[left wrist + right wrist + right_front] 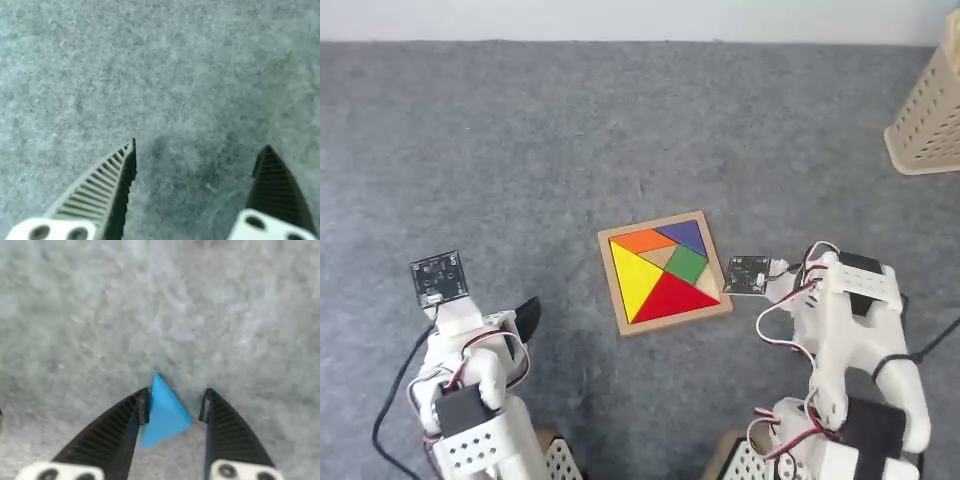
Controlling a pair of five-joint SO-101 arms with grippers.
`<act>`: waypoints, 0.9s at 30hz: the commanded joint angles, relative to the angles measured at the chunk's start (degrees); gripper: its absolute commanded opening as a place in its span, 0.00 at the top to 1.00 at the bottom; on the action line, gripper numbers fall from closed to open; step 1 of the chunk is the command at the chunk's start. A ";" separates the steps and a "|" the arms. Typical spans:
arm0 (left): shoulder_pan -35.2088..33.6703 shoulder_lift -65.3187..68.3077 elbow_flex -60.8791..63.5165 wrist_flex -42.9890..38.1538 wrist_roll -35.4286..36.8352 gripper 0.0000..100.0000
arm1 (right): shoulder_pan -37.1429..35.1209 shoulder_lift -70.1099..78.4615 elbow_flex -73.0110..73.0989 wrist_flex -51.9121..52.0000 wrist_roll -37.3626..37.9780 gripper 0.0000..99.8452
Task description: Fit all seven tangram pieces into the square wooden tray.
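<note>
The square wooden tray (616,283) lies at the middle of the grey carpet, turned slightly. Orange (642,240), purple (686,236), yellow (634,281), red (675,297) and green (687,264) pieces sit in it, with bare wood showing between them and along the right side. My right arm (850,320) stands just right of the tray. In the right wrist view my right gripper (174,402) is open around a small light-blue triangle (165,412) just above the carpet. My left gripper (197,150) hangs open over bare carpet, left of and nearer than the tray (525,318).
A beige perforated container (930,110) stands at the far right edge. Grey carpet (520,150) covers the whole table. The two arm bases occupy the near edge.
</note>
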 commanded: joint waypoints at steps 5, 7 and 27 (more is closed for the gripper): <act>0.09 -0.70 -0.75 -0.09 -0.09 0.65 | 0.66 -1.63 -3.96 -3.91 -8.44 0.99; 0.09 -0.70 -0.75 -0.09 -0.09 0.65 | -1.10 -1.36 -5.98 -4.70 -12.92 0.99; 0.09 -0.70 -0.75 -0.09 -0.09 0.65 | -0.31 -1.63 -20.31 17.71 -26.99 0.81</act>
